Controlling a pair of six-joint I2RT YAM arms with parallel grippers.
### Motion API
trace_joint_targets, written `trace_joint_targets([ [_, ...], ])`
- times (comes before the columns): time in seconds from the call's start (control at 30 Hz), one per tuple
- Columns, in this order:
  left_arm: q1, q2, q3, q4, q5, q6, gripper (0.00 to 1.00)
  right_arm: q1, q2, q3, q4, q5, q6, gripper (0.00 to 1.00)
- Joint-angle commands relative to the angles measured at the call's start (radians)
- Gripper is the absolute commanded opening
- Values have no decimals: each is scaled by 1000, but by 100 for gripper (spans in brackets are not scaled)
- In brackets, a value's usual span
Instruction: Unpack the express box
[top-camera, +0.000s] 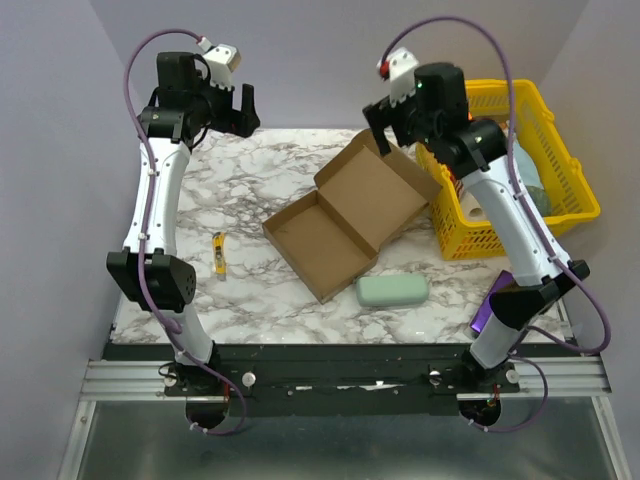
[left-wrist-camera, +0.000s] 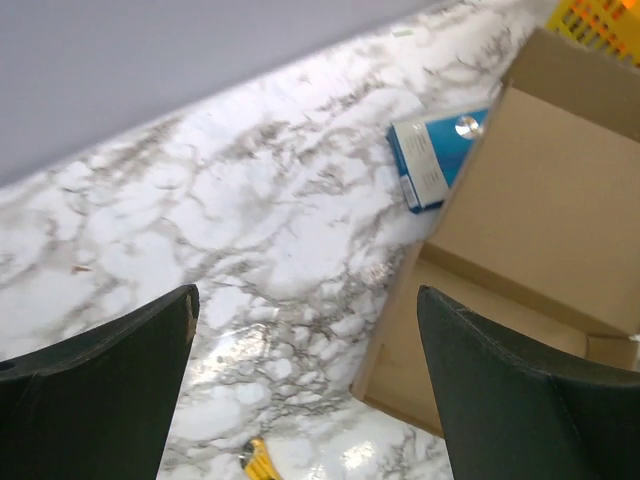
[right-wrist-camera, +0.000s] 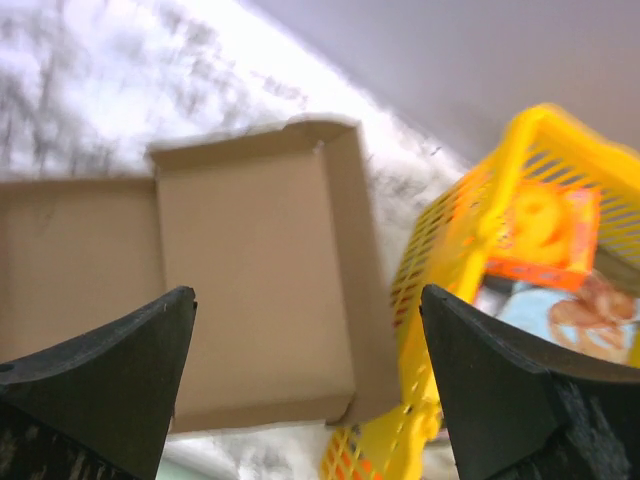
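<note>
Black fingers of your left gripper (left-wrist-camera: 305, 292) and right gripper (right-wrist-camera: 307, 292) hang spread and empty. Flat brown cardboard express box (top-camera: 350, 215) lies open mid-table, lid beside the yellow plastic basket (top-camera: 520, 90); lowering your right arm carelessly could snag that lid.

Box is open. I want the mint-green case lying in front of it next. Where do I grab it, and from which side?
Grip the mint-green case at its middle, across the short width, coming straight down. It lies flat, long axis left to right, with both long sides free. The express box sits close behind, so a low approach from there looks crowded.
</note>
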Motion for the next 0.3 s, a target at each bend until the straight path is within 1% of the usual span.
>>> trace_joint_targets([
  [0.0,4,-98,-99,119,-129,-35,99,6,104,306,-195,313,160,100],
  [0.03,4,-141,-145,163,-129,-47,99,7,99,300,-196,337,167,100],
  [0.07,4,-160,-190,201,-126,-56,99,6,82,242,-188,351,168,100],
  [0.1,4,-172,-260,259,-115,-58,99,1,63,201,-145,347,177,100],
  [0.13,4,-187,-289,281,-104,-59,99,-13,9,162,-118,335,182,100],
  [0.17,4,-189,-311,299,-103,-61,99,-20,-7,124,-101,313,188,100],
  [0.2,4,-184,-320,306,-97,-58,99,-28,-13,133,-93,312,203,100],
  [0.27,4,-140,-288,283,-87,-29,99,-52,-7,168,-93,284,214,100],
])
